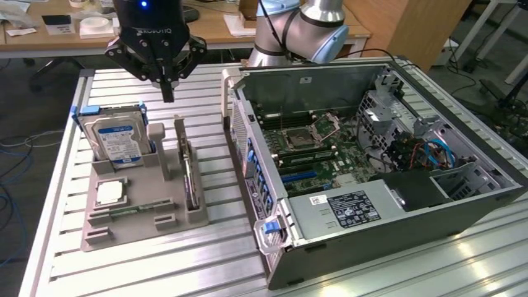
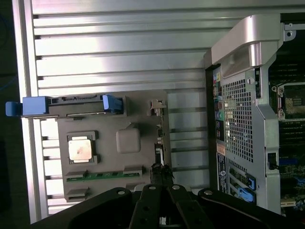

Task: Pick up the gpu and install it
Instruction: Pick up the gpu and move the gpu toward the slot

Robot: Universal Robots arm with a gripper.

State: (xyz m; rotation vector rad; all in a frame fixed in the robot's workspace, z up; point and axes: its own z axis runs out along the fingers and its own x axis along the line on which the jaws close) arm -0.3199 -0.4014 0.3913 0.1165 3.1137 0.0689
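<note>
We find the gpu (image 1: 191,179) standing on edge in a slot of the grey holder (image 1: 136,180), lower left of the exterior view, with its top edge free for a grasp. Our claw (image 1: 168,93) hangs above at upper left, fingers together and empty. The open case (image 1: 396,238) lies at right, motherboard facing up.

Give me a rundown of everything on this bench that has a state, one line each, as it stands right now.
gripper: shut, empty, in the air above the tray.
gpu: standing on edge in its tray slot, not held.
hard drive: upright in its tray slot.
processor chip: lying flat in its tray recess.
memory stick: standing on its long edge in the tray.
computer case: on its side, panel off, inside exposed.
</note>
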